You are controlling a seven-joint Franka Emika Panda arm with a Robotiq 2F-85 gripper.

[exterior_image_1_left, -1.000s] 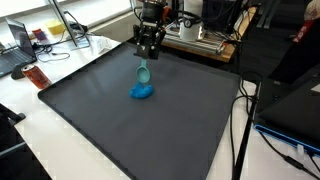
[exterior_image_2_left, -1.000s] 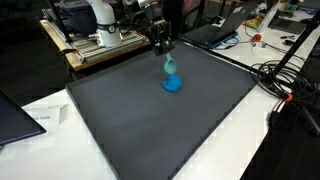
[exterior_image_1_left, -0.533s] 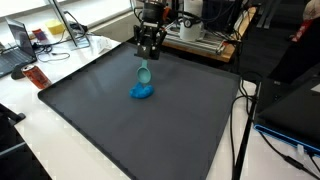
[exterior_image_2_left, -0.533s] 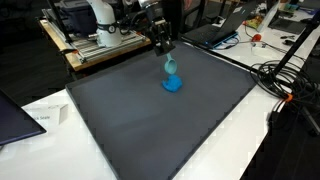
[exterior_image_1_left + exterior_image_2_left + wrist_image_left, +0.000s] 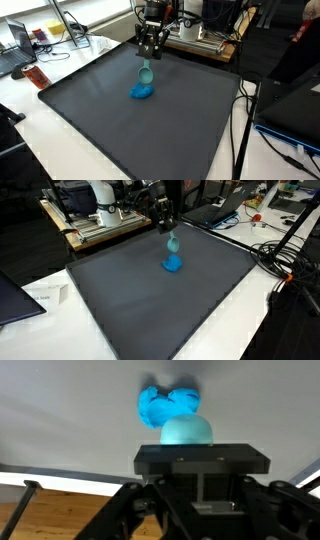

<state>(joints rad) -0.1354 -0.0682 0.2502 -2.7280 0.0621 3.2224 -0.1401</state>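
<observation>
Above the far half of the mat (image 5: 120,130), the gripper (image 5: 149,52) points down at a slant with its fingers pinched on the top of a teal object (image 5: 145,73). The object is rounded and pale, and it hangs upright below the fingertips. Directly beneath it a soft-looking blue lump (image 5: 143,93) lies on the mat. In both exterior views the teal object (image 5: 173,245) sits just over the lump (image 5: 173,264), and whether its lower end touches the lump cannot be told.

From the wrist view the teal object (image 5: 187,431) shows as a smooth dome right against the gripper's black body, with the blue lump just beyond it. The fingertips themselves are hidden there behind the body.

The mat is dark grey and covers most of a white table (image 5: 70,150). The lump lies well in from the mat's edges, nearer the far edge where the arm stands.

Off the mat, a laptop (image 5: 20,45) and a small red thing (image 5: 35,76) sit at one side of the table in an exterior view. Black cables (image 5: 285,265) trail along the opposite side.
</observation>
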